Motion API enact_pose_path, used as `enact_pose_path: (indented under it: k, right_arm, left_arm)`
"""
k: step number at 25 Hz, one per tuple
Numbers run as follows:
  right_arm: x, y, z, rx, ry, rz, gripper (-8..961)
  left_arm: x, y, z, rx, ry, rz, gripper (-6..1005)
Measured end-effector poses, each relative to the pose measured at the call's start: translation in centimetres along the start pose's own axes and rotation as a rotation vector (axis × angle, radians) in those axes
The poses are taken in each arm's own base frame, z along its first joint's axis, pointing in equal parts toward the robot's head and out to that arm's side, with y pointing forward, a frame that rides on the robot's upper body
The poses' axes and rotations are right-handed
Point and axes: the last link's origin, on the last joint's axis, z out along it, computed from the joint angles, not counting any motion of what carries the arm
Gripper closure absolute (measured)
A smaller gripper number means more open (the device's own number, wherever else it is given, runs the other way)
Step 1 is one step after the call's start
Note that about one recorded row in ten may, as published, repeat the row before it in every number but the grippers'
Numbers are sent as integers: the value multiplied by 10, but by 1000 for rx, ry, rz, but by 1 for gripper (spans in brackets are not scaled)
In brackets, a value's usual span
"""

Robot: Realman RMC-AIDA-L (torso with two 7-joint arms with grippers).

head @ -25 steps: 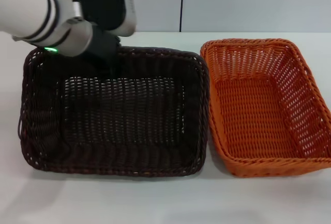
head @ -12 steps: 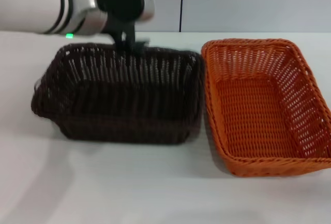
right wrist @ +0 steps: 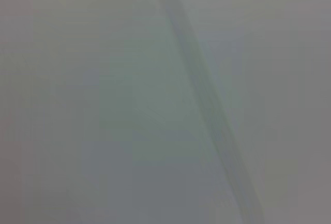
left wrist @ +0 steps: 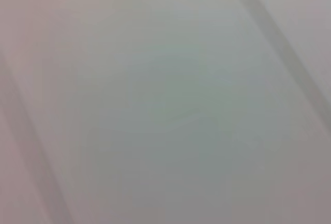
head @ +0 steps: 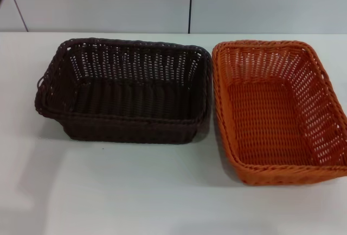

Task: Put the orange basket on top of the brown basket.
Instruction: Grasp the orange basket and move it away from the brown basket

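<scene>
You have the orange basket (head: pixel 279 113) sitting flat on the white table (head: pixel 135 197) on the robot's right, and the brown basket (head: pixel 126 91) just beside it on the left, their near rims almost touching. The brown one looks level, its far rim no higher than its near edge, so it seems to be resting flat.

Neither hand shows in the head view, apart from a dark scrap at the top left corner that is too little to identify, and both wrist views face blank wall. You cannot tell whether either hand is spread or pressed together.

Watch for these risks. If the brown basket rocks or gets knocked crooked, the orange one will likely land skewed and slide off. The narrow gap between the rims leaves little room for a finger on that side; a hand coming down there could shove the brown basket. The open weave can snag a fingertip, dragging the basket on release.
</scene>
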Motion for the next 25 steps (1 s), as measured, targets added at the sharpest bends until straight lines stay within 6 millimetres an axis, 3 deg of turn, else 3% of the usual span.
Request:
enact_pose_path:
  k: [3, 4, 5, 8, 9, 10, 13, 14, 19, 25]
  right_arm:
    - [-27, 36, 25, -173, 153, -88, 162]
    - [-42, 60, 34, -259, 246, -164, 162]
    - [-42, 60, 34, -259, 246, -164, 162]
    - [-59, 95, 35, -377, 386, -304, 162]
    - [-69, 116, 33, -462, 482, -397, 163]
    - [-69, 116, 33, -462, 482, -397, 164]
    - [-80, 140, 22, -591, 690, -513, 166]
    - [-79, 146, 7, -677, 853, -580, 167]
    - [-88, 155, -23, -895, 1054, -634, 171]
    - [-93, 149, -35, -962, 1151, -672, 176]
  left_arm:
    - [-47, -19, -42, 150, -29, -99, 207]
    - [-82, -27, -68, 215, -100, -160, 207]
    - [-82, -27, -68, 215, -100, -160, 207]
    - [-126, -33, -102, 288, -206, -240, 206]
    - [-136, -33, -111, 303, -232, -260, 206]
    - [-149, -33, -123, 316, -263, -283, 206]
    - [-161, -31, -135, 323, -299, -299, 206]
    - [-165, -31, -139, 325, -312, -301, 206]
    - [-170, -29, -143, 322, -335, -298, 206]
    - [-174, -27, -141, 316, -349, -307, 206]
